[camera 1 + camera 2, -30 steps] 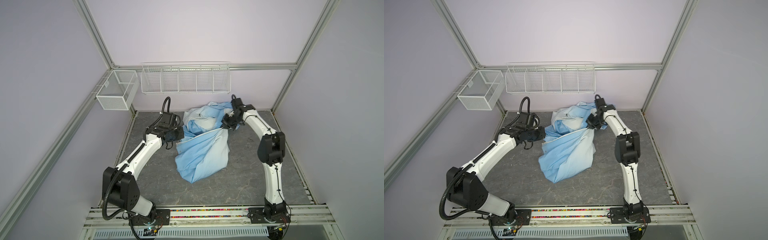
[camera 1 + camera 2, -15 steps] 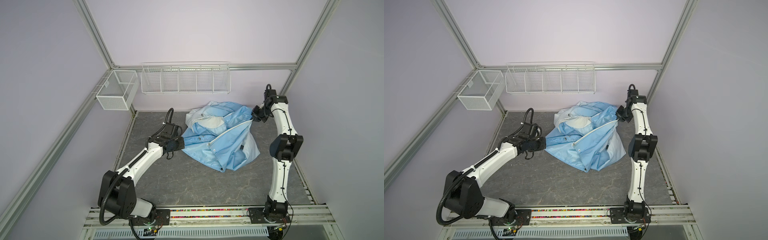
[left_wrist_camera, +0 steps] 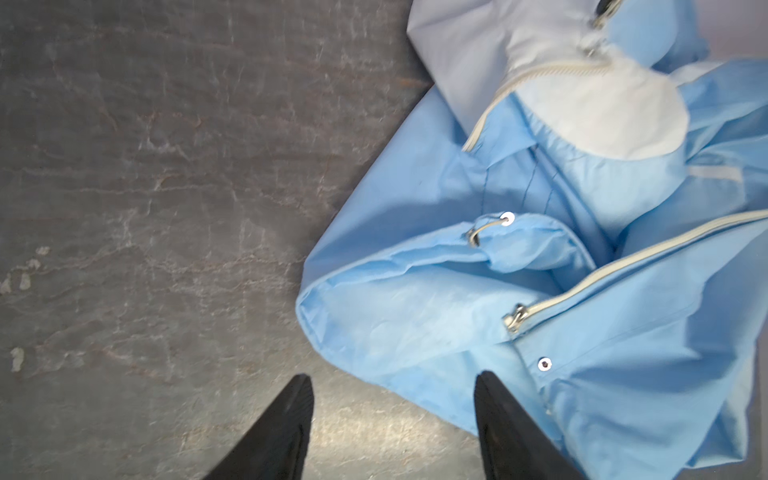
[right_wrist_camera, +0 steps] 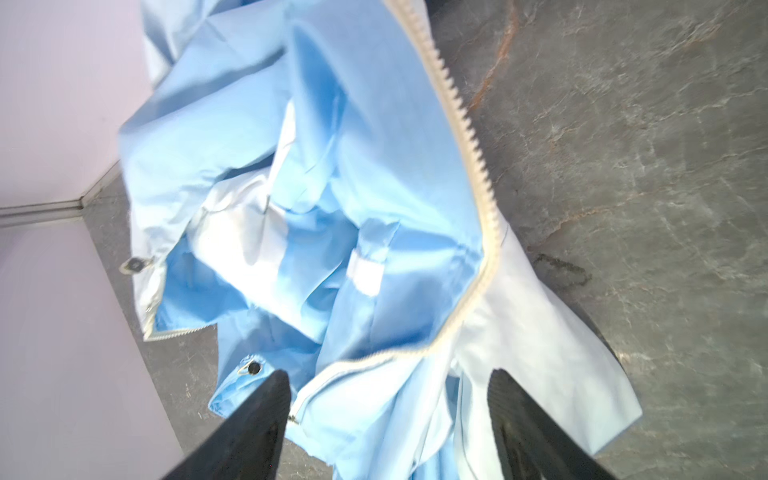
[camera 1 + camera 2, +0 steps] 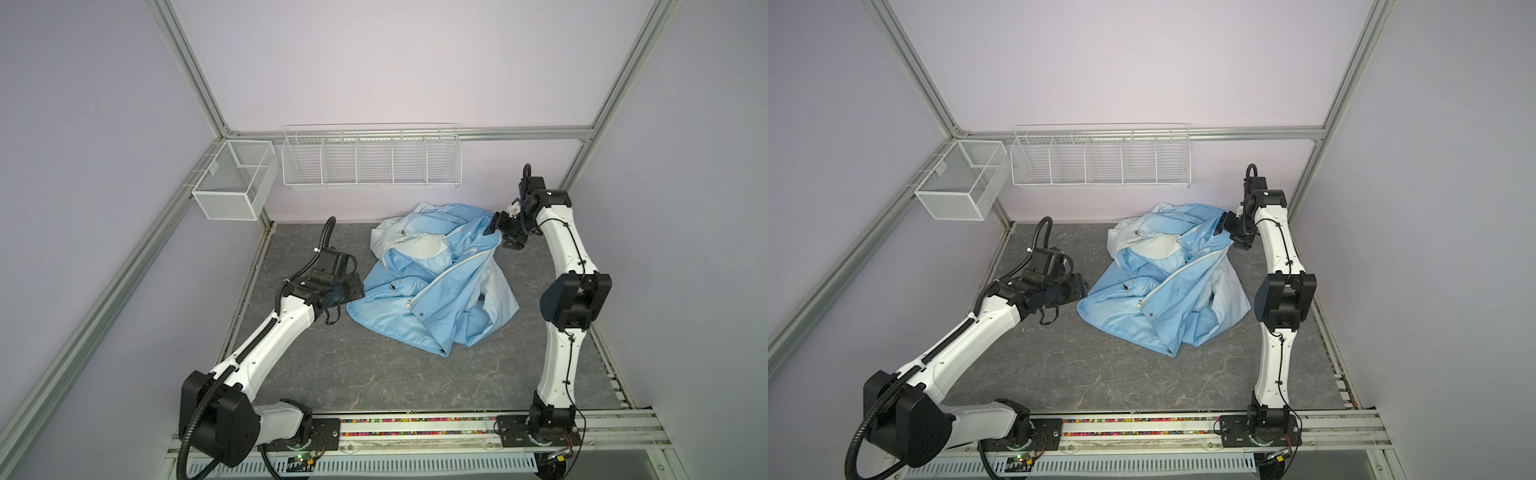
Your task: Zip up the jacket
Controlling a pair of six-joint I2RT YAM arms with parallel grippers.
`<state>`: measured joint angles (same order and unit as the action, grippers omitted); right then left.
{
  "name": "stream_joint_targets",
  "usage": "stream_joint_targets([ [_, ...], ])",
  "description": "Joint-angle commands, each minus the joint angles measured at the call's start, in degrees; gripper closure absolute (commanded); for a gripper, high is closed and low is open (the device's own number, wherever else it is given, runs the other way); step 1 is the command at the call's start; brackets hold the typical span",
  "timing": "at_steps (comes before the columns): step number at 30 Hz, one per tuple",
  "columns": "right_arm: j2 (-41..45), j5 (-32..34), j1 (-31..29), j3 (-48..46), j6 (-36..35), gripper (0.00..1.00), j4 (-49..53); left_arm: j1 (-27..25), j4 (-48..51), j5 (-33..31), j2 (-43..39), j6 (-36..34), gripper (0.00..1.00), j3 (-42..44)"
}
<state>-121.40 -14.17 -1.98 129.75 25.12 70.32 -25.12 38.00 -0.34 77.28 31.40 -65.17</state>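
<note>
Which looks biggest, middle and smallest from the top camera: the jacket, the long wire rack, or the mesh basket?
Largest in a top view: the jacket.
Next: the long wire rack, about as wide but less tall.
Smallest: the mesh basket.
Both wire things hang farther back, so real sizes may differ.

**Top views, two:** we mount them side by side, high at the front, facing down and toward the back wall (image 5: 374, 62). They sit far off; each takes in the whole table (image 5: 374, 374) and the jacket (image 5: 436, 299). Their fields are nearly equal, shifted slightly sideways.

**Left wrist view:** we look past the left gripper (image 3: 392, 376), close, steeply down on the table and the jacket edge.

**Right wrist view:** we look past the right gripper (image 4: 388, 372), close, slanting over the jacket toward a wall foot (image 4: 41, 210).

**Shared by all four:** jacket, its zipper (image 3: 623, 266), table.
</note>
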Motion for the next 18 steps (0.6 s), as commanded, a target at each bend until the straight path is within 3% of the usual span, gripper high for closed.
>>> stream_joint_targets([
  [1,7.3,-0.3,-4.0,-7.9,-1.8,0.22,-4.3,0.2,-1.4,1.4,8.2,-3.6,0.35,-6.8],
  [8,15.7,-4.5,-12.7,-27.6,1.0,0.19,-12.2,-0.4,-1.3,3.6,30.5,-9.4,0.36,-24.3],
  [18,18.0,-2.5,-18.2,-40.0,3.4,0.19,-15.0,0.0,0.7,4.0,49.7,-8.2,0.37,-42.6],
])
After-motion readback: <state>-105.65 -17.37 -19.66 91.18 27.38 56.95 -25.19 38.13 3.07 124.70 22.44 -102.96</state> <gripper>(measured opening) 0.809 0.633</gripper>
